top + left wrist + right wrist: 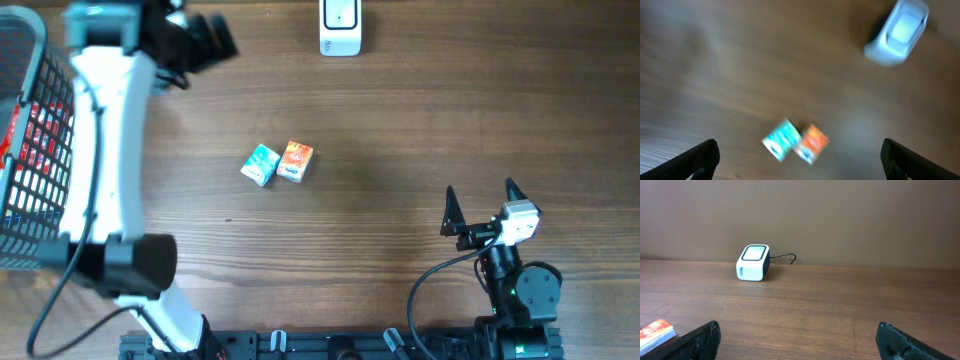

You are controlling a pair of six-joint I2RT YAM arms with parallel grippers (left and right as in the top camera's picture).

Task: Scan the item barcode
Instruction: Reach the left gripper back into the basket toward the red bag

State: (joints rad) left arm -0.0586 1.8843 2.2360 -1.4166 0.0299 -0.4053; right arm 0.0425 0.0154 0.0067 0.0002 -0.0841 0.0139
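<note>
Wood tabletop, scanner (340, 28) at 12 o'clock. Teal box (261, 164) and orange box (296, 160) touch mid-table, toward 9. Left gripper (800, 160) and right gripper (480, 190) both spread wide, empty. Likely pre-pick; next, grasp one box and face its barcode to the scanner. Orange box's long axis runs roughly 1–7; barcode side unclear.
</note>
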